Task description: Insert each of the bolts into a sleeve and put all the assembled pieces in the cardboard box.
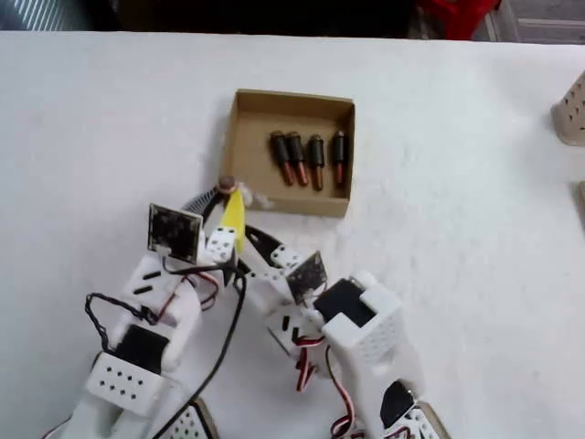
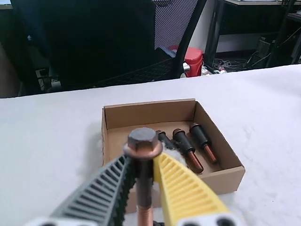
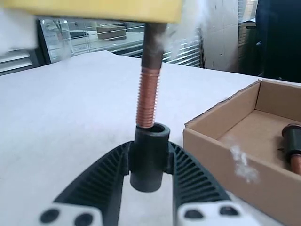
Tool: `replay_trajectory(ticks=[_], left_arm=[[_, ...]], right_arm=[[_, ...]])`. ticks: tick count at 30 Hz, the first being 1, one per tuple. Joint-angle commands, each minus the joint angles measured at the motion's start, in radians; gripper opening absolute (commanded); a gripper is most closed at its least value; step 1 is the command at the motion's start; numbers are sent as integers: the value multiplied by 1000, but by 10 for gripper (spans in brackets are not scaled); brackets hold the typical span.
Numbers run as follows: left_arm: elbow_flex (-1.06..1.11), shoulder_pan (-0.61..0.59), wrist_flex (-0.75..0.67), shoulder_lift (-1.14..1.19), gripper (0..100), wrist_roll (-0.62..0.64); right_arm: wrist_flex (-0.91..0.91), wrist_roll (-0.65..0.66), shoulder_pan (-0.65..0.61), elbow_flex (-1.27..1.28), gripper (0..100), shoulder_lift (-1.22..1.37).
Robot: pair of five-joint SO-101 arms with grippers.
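hex-head copper bolt (image 2: 142,143), threaded tip | black tubular sleeve (image 3: 149,157) | square cardboard box (image 1: 249,160)

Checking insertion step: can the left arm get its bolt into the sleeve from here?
Probably yes: bolt tip sits at the sleeve's open mouth, roughly in line, nothing between them.

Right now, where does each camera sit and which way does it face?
High view: overhead, looking down on left arm, right arm, box.
Left wrist view: on left arm, facing box past left gripper holding a bolt.
Right wrist view: on right arm, facing right gripper holding a sleeve.
Shared: wrist views both show bolt, box.
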Motion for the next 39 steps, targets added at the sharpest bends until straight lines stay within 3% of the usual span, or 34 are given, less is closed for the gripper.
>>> replay_trajectory(ticks=[1,20,26,39], left_arm=[[17,-4,-51,-16,23,-3],[25,54,-31,-18,22,46],[11,54,101,-21,23,44],[17,54,227,-21,23,46]], right_arm=[[-1,12,-13,-3,16,-15],[1,12,-16,-5,16,-13],[1,12,-13,-5,16,-15],[1,12,-12,-5,16,-16]])
